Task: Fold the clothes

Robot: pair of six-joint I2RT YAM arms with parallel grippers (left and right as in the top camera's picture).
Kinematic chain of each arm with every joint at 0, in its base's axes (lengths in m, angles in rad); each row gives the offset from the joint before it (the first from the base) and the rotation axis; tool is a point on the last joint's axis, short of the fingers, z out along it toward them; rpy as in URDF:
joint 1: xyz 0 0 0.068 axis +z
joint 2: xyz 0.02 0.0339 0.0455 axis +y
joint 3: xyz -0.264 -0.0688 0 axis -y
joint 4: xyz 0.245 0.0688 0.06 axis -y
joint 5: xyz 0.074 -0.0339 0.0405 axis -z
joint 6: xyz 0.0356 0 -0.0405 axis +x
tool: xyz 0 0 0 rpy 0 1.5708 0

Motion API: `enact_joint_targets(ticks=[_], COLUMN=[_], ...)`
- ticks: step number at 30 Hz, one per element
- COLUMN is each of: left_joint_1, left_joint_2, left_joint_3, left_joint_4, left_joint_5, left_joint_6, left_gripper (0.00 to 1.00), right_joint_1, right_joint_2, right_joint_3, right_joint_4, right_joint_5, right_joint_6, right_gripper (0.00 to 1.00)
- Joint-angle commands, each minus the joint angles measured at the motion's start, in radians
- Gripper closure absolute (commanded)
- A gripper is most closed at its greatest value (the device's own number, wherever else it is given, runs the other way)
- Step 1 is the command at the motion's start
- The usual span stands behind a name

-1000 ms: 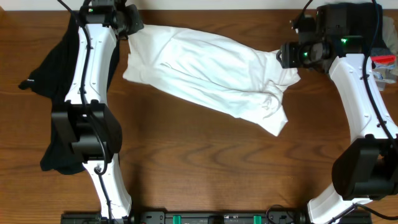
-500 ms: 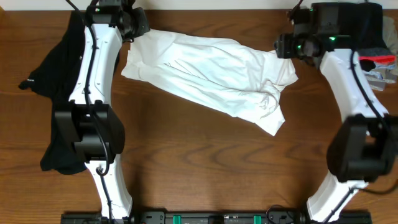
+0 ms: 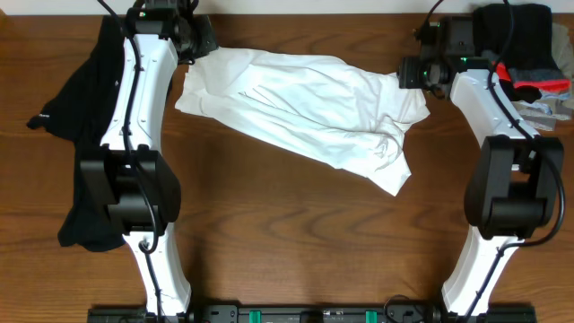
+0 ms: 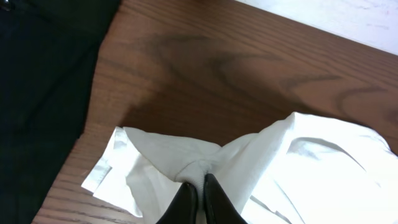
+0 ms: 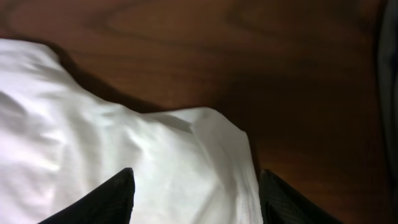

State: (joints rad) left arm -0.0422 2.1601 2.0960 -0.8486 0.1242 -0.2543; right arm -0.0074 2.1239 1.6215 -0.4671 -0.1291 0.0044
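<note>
The white T-shirt (image 3: 305, 103) lies wrinkled across the far half of the desk (image 3: 287, 251), stretched between the 2 arms. The left claw (image 4: 198, 186) is pinched together on a fold of fabric at the shirt's left end. The right claw (image 5: 194, 183) stands apart, its 2 fingers straddling the shirt's right edge. A black garment (image 3: 72, 117) lies along the desk's left side, partly under the left arm.
</note>
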Motion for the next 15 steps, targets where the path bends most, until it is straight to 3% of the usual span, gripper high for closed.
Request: enact_joint_targets(ticks=[1,13,15], left_joint_1=[0.002,0.002,0.002], left_joint_2=[-0.003,-0.003,-0.003], left_joint_3=[0.002,0.002,0.002], left_joint_4=[0.001,-0.007,-0.008], left_joint_5=[-0.005,-0.005,-0.005], left_joint_6=[0.025,0.025,0.025], left_gripper=[0.94,0.94,0.94], right_joint_1=[-0.012,-0.038,-0.048], right_joint_2=[0.048,0.133,0.148], right_joint_3=[0.013,0.013,0.013], right_joint_4=[-0.005,0.044,0.061], right_joint_5=[0.018,0.021,0.021], right_joint_6=[0.028,0.024,0.025], right_gripper=[0.38,0.38,0.57])
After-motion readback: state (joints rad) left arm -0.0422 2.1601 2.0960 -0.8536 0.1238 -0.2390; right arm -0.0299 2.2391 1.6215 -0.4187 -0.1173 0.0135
